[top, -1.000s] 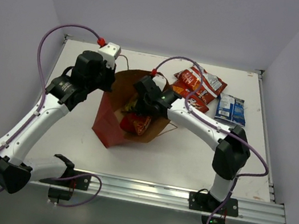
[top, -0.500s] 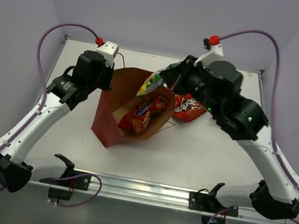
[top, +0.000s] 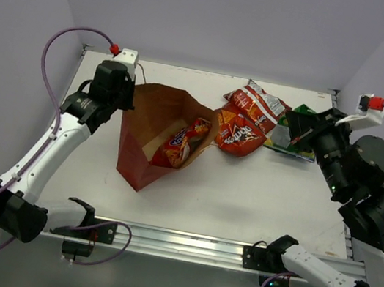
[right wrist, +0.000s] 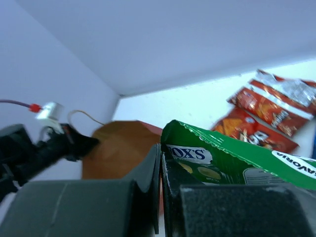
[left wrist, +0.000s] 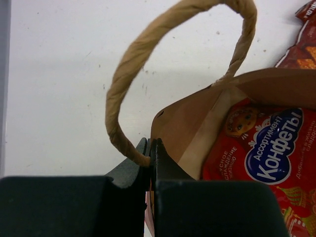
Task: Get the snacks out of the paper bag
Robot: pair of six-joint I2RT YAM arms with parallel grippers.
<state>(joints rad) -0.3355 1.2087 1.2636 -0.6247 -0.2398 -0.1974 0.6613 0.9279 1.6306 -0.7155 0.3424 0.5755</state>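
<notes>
Count log:
- Paper bag: 1.
- Red/orange snack bags: 3. One candy pack inside paper bag, two chip bags near far edge of table.
- Green snack bag: 1.
- Robot arms: 2.

I work in a robotics lab test cell: a bare white table boxed in on three sides by plain pale walls. Along the table's near edge runs an aluminium rail with my two arm bases bolted to it. Purple cables loop above the table's left side.
</notes>
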